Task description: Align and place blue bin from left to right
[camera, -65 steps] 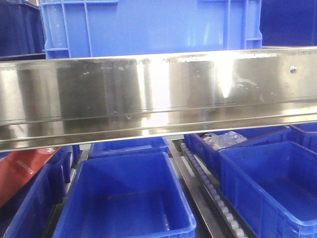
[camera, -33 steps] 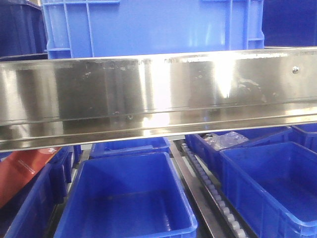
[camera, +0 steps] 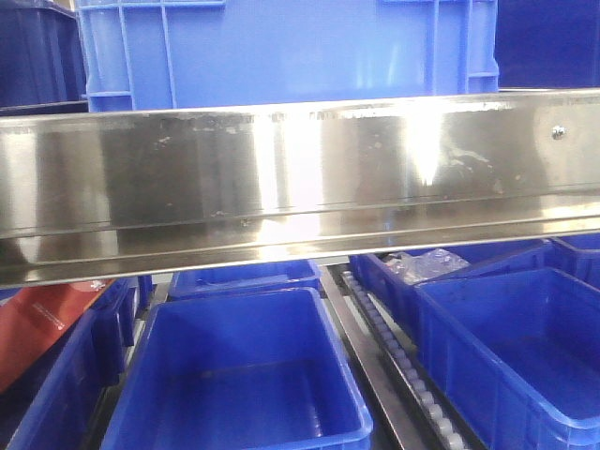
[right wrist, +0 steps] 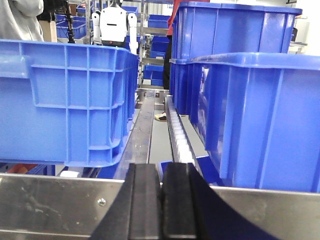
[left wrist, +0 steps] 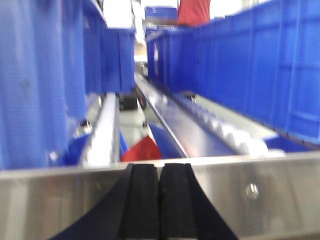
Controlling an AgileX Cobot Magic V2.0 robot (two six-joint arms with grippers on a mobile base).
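Bright-blue, the ribbed blue bin [camera: 281,47] on the steel rail [camera: 300,178] has stayed still over the last second, sitting ahead-left of the closed, empty right pincer [right wrist: 161,200], while the left pincer [left wrist: 160,200] is likewise shut on nothing.

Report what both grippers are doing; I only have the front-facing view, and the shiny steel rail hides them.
Observer: In the left wrist view, the left gripper has its black fingers pressed together with nothing between them, low in front of the steel rail.
Operator: Now give me the right one, and where the crate is.
Observer: In the right wrist view, the right gripper is shut and empty as well. The large bright-blue ribbed plastic crate stands beyond the rail to its left, and the gripper is not touching it.
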